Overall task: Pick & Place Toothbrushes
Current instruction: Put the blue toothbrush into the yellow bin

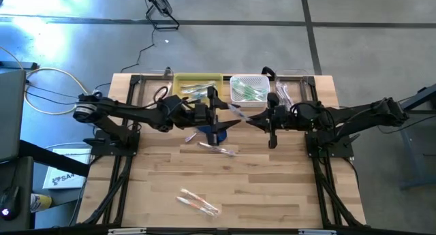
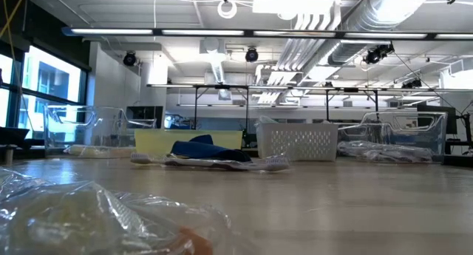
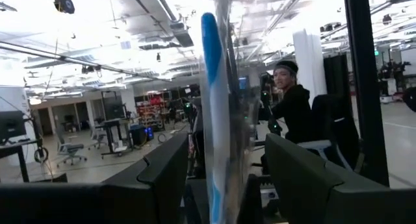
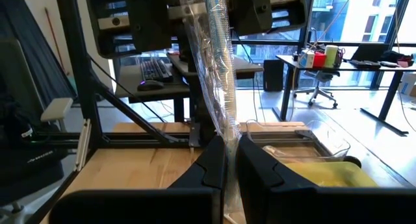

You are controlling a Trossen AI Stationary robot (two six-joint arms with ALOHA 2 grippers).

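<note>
Toothbrushes in clear wrappers are lying in several places: one wrapped blue-and-white toothbrush (image 3: 213, 120) is standing upright between the fingers of the left tool (image 3: 221, 178), whose jaws are standing wide around it; the right tool (image 4: 231, 162) is clenching the clear wrapper (image 4: 214, 68) of that same piece from the other side, both tools meeting above the middle of the worktop (image 1: 272, 187); a second wrapped toothbrush (image 1: 218, 149) is resting on the wood just beside a dark blue pouch (image 1: 214, 133); another pair (image 1: 198, 202) is lying near the front edge; more are sitting in the yellow tray (image 1: 197, 85) and the white basket (image 1: 248, 89) along the far edge; a person (image 3: 292, 107) is sitting in the room beyond.
</note>
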